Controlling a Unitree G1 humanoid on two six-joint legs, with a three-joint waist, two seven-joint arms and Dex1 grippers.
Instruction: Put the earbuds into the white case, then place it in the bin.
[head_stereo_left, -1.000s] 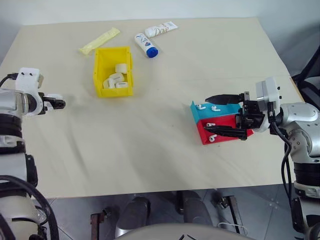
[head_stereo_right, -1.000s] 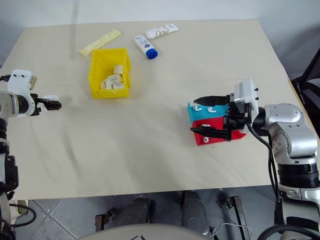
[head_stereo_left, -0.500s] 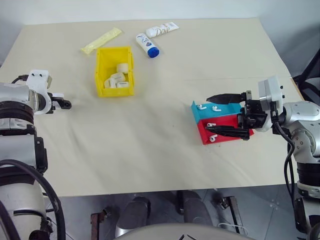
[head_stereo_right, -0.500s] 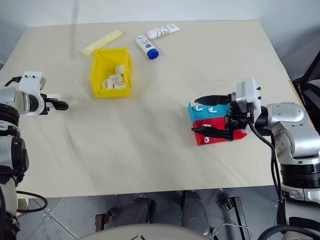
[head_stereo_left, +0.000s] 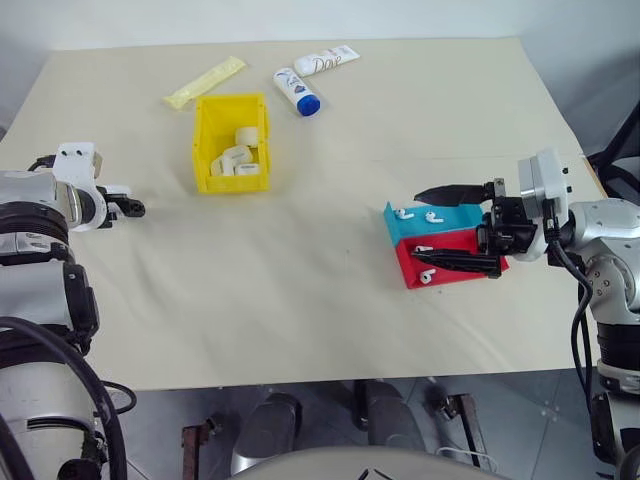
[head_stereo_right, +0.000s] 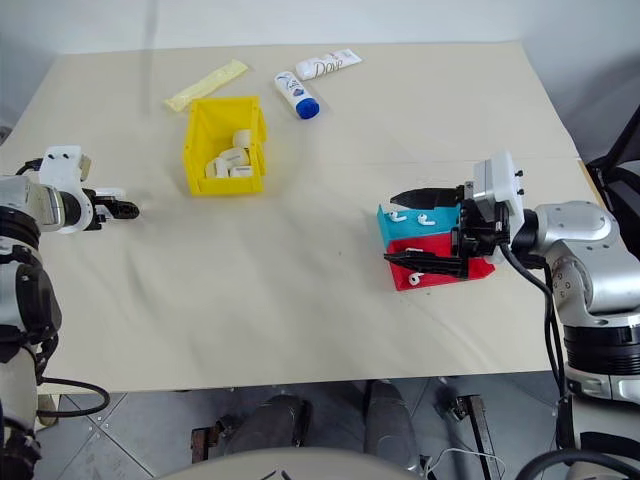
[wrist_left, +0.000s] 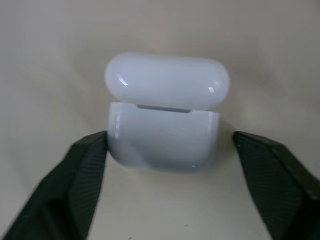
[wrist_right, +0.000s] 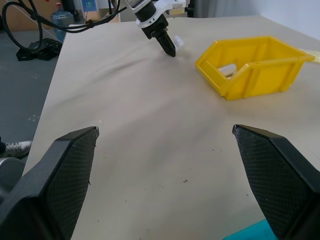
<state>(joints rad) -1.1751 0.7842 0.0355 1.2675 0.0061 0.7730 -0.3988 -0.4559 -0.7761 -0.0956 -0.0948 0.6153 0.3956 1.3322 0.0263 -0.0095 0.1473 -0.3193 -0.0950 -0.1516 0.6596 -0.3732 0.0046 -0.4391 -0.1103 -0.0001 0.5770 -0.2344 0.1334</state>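
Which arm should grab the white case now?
Left. In the left wrist view the white case, lid up, sits on the table between the left gripper fingers, one finger at its side, the other just clear. The right gripper is open at the blue-and-red tray, across the table.

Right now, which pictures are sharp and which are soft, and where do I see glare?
Left wrist view: the white case is slightly soft, with small bright glints on its open lid; the black fingers beside it blur toward the bottom edge. Right wrist view: the bin and table are sharp. Head views: even, soft light, faint shadows.
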